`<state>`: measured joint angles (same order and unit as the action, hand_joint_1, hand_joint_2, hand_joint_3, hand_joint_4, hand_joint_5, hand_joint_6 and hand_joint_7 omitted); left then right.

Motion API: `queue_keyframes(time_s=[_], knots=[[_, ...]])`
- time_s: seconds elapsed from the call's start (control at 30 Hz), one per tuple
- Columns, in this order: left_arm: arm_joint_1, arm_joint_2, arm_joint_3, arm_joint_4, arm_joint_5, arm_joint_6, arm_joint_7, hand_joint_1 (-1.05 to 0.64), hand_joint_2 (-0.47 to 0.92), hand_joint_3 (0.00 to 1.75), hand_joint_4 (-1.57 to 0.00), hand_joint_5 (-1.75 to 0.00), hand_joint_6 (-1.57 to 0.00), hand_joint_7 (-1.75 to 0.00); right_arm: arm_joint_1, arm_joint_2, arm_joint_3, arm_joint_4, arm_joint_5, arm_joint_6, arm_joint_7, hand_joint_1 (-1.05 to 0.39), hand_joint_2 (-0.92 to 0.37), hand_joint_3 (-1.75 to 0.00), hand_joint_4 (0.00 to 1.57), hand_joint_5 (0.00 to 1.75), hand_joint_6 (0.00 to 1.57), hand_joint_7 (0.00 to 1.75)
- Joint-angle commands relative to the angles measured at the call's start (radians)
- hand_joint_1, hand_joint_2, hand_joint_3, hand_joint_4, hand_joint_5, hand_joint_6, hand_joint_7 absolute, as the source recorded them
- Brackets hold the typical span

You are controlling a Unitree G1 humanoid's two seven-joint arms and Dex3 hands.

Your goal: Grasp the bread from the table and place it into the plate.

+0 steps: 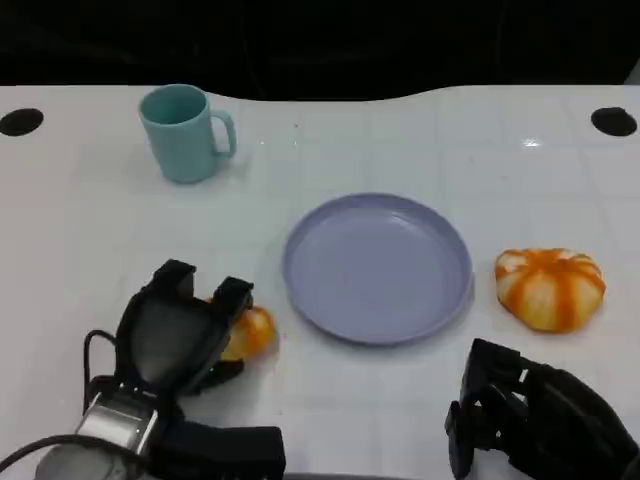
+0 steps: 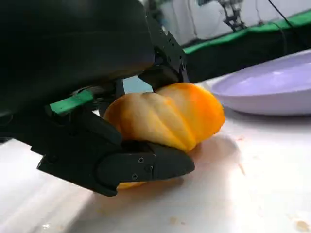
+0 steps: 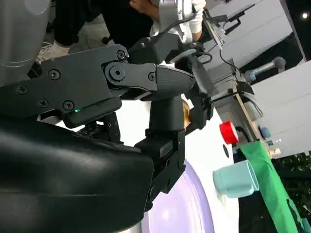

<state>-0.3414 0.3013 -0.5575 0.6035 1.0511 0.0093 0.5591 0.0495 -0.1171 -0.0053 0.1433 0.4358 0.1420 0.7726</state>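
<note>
the white table [image 1: 90, 230] holds a purple plate [image 1: 377, 267] at centre. the left hand [image 1: 180, 330] grips one bread [image 1: 248, 332] at the plate's eight o'clock. the right hand [image 1: 530, 410], holding nothing with fingers nearly closed, rests at five o'clock. another bread [image 1: 550, 287] lies at three o'clock, a mug [image 1: 185, 132] at ten.

Both hands are matte black, each with a broad rounded shell at the back and blocky, jointed fingers. The left hand [image 1: 182, 330] sits on a silver forearm [image 1: 110, 425], with a thin black cable [image 1: 92, 345] looping beside the wrist. The right hand [image 1: 535, 415] is studded with small round screws [image 3: 116, 73], and a green light [image 3: 75, 110] glows on its casing.
</note>
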Motion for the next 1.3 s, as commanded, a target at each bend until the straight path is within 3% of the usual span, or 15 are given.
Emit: queue_keyframes(time_s=[0.03,0.13,0.23,0.27,0.47,0.7,0.83,0.93,1.3], knots=[[0.02,0.008,0.037,-0.049,-0.045,0.012,0.034,-0.35,0.62,0.96,-0.82,-1.75,-0.58,-1.62,0.002,-0.017,-0.014,-0.009,0.01,0.004,-0.001,-0.53,-0.92,-0.43,0.62,1.75,0.4,1.74],[0.023,0.0,0.062,-0.07,-0.075,-0.014,0.105,-0.33,0.62,0.91,-0.86,-1.75,-0.67,-1.52,0.004,-0.02,-0.015,-0.008,0.009,0.004,0.0,-0.54,-0.92,-0.42,0.62,1.75,0.4,1.74],[0.022,0.004,0.075,-0.077,-0.098,-0.05,0.144,-0.31,0.63,0.89,-0.88,-1.75,-0.66,-1.59,0.01,-0.019,-0.016,-0.015,0.013,0.009,-0.003,-0.54,-0.92,-0.4,0.62,1.75,0.41,1.74],[0.019,0.003,0.086,-0.076,-0.122,-0.079,0.148,-0.31,0.66,0.83,-0.87,-1.75,-0.69,-1.51,0.011,-0.017,-0.017,-0.013,0.018,0.008,0.002,-0.53,-0.92,-0.4,0.62,1.75,0.4,1.74],[-0.036,-0.022,0.142,-0.052,-0.242,-0.207,0.128,-0.29,0.71,0.74,-0.85,-1.75,-0.59,-1.74,0.006,-0.016,-0.019,-0.008,0.018,0.005,0.0,-0.53,-0.92,-0.42,0.61,1.75,0.39,1.75],[-0.149,-0.084,0.145,0.005,-0.272,-0.254,0.125,-0.27,0.51,1.09,-0.89,-1.75,-0.66,-1.73,0.002,-0.016,-0.012,0.002,0.009,-0.005,0.005,-0.53,-0.92,-0.42,0.63,1.75,0.4,1.74],[-0.21,-0.114,0.133,0.06,-0.298,-0.306,0.079,-0.27,0.44,1.09,-0.89,-1.75,-0.65,-1.74,0.001,-0.017,-0.008,0.004,0.008,-0.001,0.008,-0.52,-0.92,-0.43,0.62,1.75,0.39,1.73],[-0.259,-0.142,0.117,0.109,-0.299,-0.327,0.054,-0.28,0.48,0.99,-0.9,-1.75,-0.66,-1.73,0.005,-0.017,-0.002,-0.002,0.003,0.0,0.005,-0.53,-0.92,-0.42,0.61,1.75,0.38,1.73],[-0.414,-0.236,0.064,0.309,-0.314,-0.411,-0.031,-0.28,0.39,1.15,-0.97,-1.75,-0.71,-1.75,0.006,-0.042,0.013,-0.017,-0.006,0.024,0.018,-0.56,-0.92,-0.38,0.61,1.75,0.39,1.73]])
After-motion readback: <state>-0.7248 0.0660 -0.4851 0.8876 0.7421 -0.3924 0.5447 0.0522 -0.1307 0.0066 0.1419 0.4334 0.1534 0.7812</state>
